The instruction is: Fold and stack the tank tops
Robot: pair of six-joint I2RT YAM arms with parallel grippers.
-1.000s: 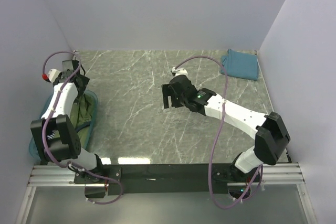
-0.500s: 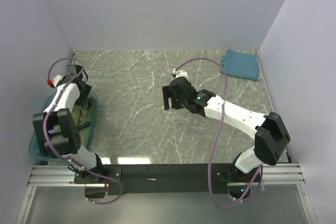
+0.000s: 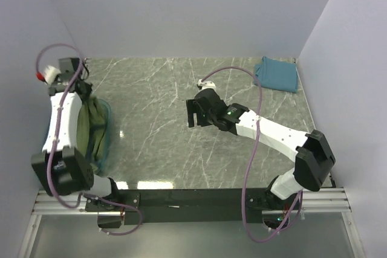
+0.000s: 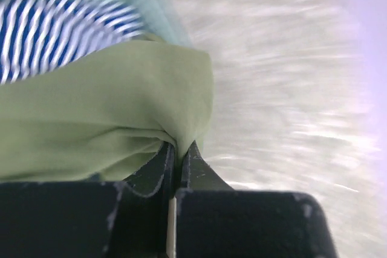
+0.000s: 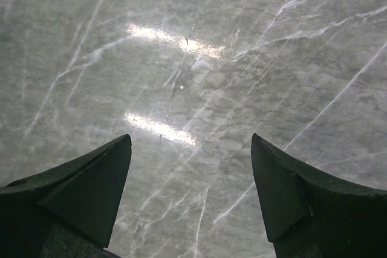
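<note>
My left gripper (image 4: 179,146) is shut on a pinch of the olive-green tank top (image 4: 109,119). In the top view the left gripper (image 3: 81,87) is raised at the far left, and the olive-green tank top (image 3: 89,122) hangs from it, stretched up out of the tub. The navy-and-white striped tank top (image 4: 54,34) lies below it in the tub, seen only in the left wrist view. The teal-blue tank top (image 3: 277,74) lies folded at the back right corner. My right gripper (image 3: 192,113) hovers open over the middle of the table; the right gripper (image 5: 190,143) has only bare marble between its fingers.
A translucent teal tub (image 3: 107,134) stands at the left edge of the marble table (image 3: 181,155), against the left wall. Walls close in the left, back and right sides. The right arm's cable loops above the table's middle.
My left gripper shut on the olive-green tank top and rose toward the back left, pulling the cloth up out of the tub. The right arm has hardly moved.
</note>
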